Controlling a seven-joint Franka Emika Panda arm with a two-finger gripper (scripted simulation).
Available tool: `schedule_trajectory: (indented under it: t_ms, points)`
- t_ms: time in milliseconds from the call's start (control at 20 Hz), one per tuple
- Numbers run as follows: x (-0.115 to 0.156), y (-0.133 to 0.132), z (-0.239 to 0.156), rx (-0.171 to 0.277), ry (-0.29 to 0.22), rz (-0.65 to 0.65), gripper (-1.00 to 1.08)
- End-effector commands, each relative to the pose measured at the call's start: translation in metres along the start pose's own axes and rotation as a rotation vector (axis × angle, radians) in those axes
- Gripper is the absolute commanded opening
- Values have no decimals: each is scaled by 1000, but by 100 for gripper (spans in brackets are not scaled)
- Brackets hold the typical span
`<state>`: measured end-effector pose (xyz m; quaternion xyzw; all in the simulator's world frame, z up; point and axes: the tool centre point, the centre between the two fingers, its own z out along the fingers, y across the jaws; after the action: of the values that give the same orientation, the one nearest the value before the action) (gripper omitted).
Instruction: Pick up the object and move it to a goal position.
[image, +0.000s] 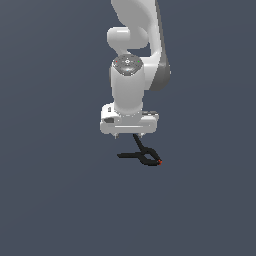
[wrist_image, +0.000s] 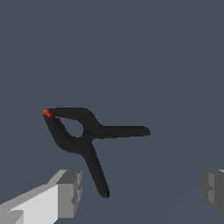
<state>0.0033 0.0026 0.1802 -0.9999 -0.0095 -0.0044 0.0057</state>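
The object (image: 144, 155) is a small black spring clamp lying flat on the dark grey floor, with two thin handles spread in a V and a looped jaw ending in a red tip (image: 160, 162). In the wrist view the object (wrist_image: 83, 133) sits off-centre, nearer one grey fingertip (wrist_image: 68, 192) than the other fingertip (wrist_image: 213, 186). My gripper (image: 129, 135) hangs just above the object's handles, pointing straight down. It is open, with nothing between its fingers. In the wrist view the gripper (wrist_image: 141, 189) is apart from the clamp.
The white arm (image: 131, 75) rises straight up above the hand. Around the clamp there is only plain dark grey floor (image: 60, 200); no goal marker shows in either view.
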Motion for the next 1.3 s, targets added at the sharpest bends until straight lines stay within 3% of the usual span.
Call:
schedule_trajectory:
  t_ms: [0,650,1250]
  points:
    - [0,0,0,0,0,0,28]
    - [-7,-4,10,2,-22,-36,28]
    - [-20,-15,45,82,25,-132,28]
